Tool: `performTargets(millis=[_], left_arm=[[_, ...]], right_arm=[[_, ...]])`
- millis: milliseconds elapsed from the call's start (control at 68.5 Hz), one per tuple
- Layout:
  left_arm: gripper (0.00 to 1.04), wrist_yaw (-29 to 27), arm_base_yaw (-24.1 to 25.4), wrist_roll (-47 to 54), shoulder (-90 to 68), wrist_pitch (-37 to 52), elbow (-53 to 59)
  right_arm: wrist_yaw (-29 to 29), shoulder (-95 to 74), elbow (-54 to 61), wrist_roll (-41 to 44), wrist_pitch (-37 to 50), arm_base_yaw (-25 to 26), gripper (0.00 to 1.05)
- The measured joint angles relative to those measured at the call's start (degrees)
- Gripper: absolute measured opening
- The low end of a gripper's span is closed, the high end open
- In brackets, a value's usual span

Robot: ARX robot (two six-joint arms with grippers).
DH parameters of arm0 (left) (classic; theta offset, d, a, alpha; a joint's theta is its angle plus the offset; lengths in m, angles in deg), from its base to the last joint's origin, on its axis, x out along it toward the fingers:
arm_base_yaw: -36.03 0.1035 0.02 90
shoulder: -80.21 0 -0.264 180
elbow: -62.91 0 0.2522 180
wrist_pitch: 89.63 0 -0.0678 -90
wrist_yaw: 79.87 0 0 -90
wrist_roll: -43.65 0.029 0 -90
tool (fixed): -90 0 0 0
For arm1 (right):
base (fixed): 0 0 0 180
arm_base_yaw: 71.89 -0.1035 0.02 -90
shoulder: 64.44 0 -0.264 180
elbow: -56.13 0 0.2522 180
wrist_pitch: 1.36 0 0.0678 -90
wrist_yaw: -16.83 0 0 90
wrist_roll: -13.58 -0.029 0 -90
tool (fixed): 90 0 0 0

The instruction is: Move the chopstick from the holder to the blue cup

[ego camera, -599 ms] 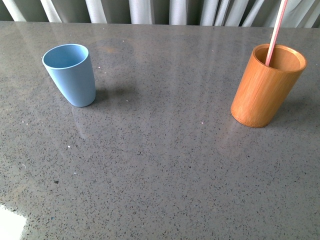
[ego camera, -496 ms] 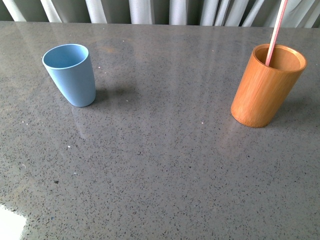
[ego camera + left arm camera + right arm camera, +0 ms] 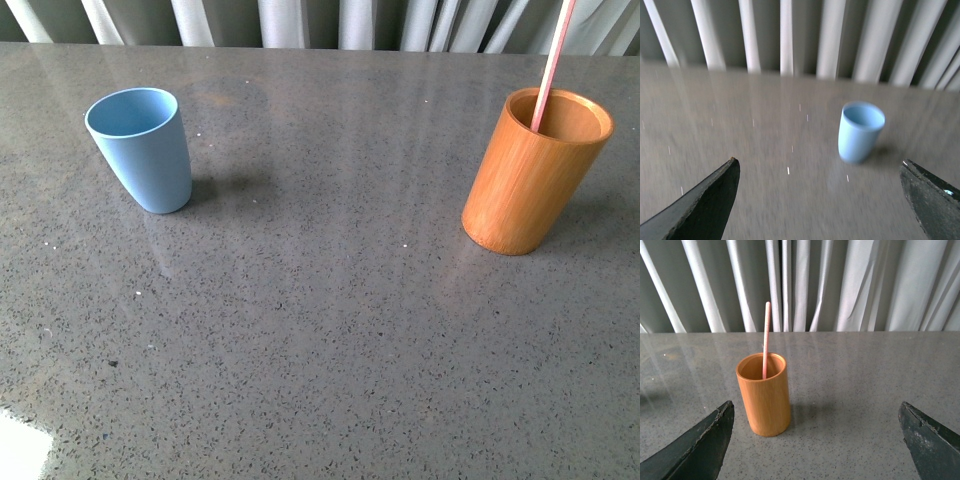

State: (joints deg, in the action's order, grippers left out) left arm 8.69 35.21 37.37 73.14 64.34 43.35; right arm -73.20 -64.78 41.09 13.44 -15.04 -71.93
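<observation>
The orange-brown holder (image 3: 533, 170) stands upright at the right of the grey table, with a pink-red and white chopstick (image 3: 553, 62) leaning out of it and running past the picture's top. The light blue cup (image 3: 142, 148) stands upright at the left, with nothing visible inside. Neither arm shows in the front view. In the left wrist view my left gripper (image 3: 817, 170) is open, the blue cup (image 3: 859, 131) some way ahead of it. In the right wrist view my right gripper (image 3: 815, 412) is open, with the holder (image 3: 764, 393) and chopstick (image 3: 766, 338) ahead of it and apart.
Pale pleated curtains (image 3: 300, 20) hang behind the far table edge. A bright white patch (image 3: 20, 450) lies at the near left corner of the table (image 3: 320, 330). The left wrist view is blurred.
</observation>
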Motion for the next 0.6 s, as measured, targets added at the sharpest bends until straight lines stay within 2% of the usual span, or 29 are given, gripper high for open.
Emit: performTargets(millis=[44, 88, 248, 336, 409, 599], left_arm=[[0.96, 0.70, 0.15, -3.93, -7.06, -7.17, -4.24], [0.96, 2.89, 0.90, -6.14, -11.74, -8.04, -6.16], [0.96, 10.99, 5.99, -5.99, -27.52, 1.09, -13.90], [0.96, 15.02, 7.10, -2.21, -41.00, 7.10, -21.18], [0.96, 17.44, 7.26, -0.68, -49.11, 8.26, -25.49], [0.96, 18.71, 6.75, 1.84, -67.80, 8.92, -36.00]], right_arm=[[0.04, 0.02, 0.02, 0.00, 0.02, 0.00, 0.96], [0.04, 0.02, 0.02, 0.00, 0.00, -0.02, 0.96], [0.04, 0.02, 0.00, -0.02, 0.00, 0.00, 0.96], [0.04, 0.02, 0.00, 0.00, 0.00, 0.00, 0.96], [0.02, 0.02, 0.00, 0.00, 0.00, 0.00, 0.96], [0.02, 0.02, 0.02, 0.00, 0.00, 0.00, 0.96]])
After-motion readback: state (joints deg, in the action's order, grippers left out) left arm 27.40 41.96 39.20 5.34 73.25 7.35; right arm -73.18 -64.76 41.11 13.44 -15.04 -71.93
